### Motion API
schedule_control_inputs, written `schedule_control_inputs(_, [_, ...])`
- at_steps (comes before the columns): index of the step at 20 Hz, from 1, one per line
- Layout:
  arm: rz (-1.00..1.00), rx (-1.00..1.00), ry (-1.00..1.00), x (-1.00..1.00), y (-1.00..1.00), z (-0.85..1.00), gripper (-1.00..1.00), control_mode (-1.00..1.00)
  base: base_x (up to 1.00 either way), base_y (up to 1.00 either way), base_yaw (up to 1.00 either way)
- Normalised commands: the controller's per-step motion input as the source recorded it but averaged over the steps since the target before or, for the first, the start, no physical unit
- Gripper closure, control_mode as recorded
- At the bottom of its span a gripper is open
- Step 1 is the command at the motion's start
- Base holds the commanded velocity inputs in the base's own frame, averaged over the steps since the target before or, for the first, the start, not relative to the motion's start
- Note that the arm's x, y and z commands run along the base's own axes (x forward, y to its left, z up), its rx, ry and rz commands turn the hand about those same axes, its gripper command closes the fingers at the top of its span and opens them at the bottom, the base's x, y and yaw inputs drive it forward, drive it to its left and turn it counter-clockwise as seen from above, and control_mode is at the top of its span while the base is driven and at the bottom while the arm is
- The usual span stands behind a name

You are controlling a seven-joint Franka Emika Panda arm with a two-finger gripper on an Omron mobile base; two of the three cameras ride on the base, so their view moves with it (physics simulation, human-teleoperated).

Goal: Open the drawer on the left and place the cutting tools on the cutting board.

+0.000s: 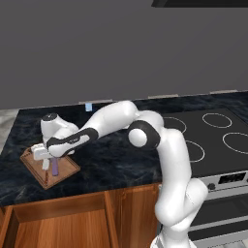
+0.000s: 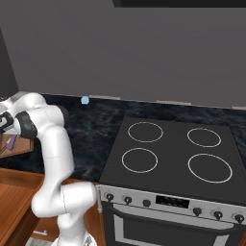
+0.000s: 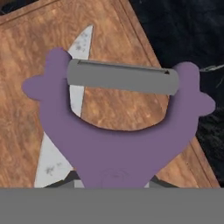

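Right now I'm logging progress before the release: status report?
Gripper shut on peeler, above cutting board. Knife already on the board, under the peeler. Drawer open. Nothing in the way.

Left base view was taken from behind-left, angled down over the table (image 1: 121, 160) toward the cutting board (image 1: 36, 167). Right base view was aimed from behind-right, mostly at the stove (image 2: 178, 153). Table and stove were shared by both. Hand view was set very close above the peeler (image 3: 118, 131).
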Motion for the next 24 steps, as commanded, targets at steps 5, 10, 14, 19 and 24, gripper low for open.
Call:
schedule_control_inputs(5, [0.0, 0.0, 0.01, 0.03, 0.15, -0.18, -1.0, -1.0, 0.0, 0.0, 0.0])
schedule_control_inputs(10, [0.0, 0.0, 0.0, 0.0, 0.01, 0.02, -1.0, -1.0, 0.0, 0.0, 0.0])
schedule_control_inputs(14, [0.0, 0.0, 0.0, 0.01, 0.0, 0.34, -1.0, -1.0, 0.0, 0.0, 0.0])
schedule_control_inputs(19, [0.0, 0.0, 0.0, -0.19, -0.12, 0.97, -1.0, -1.0, 0.0, 0.0, 0.0])
schedule_control_inputs(24, [0.0, 0.0, 0.01, -0.57, -0.49, 0.89, -1.0, -1.0, 0.0, 0.0, 0.0])
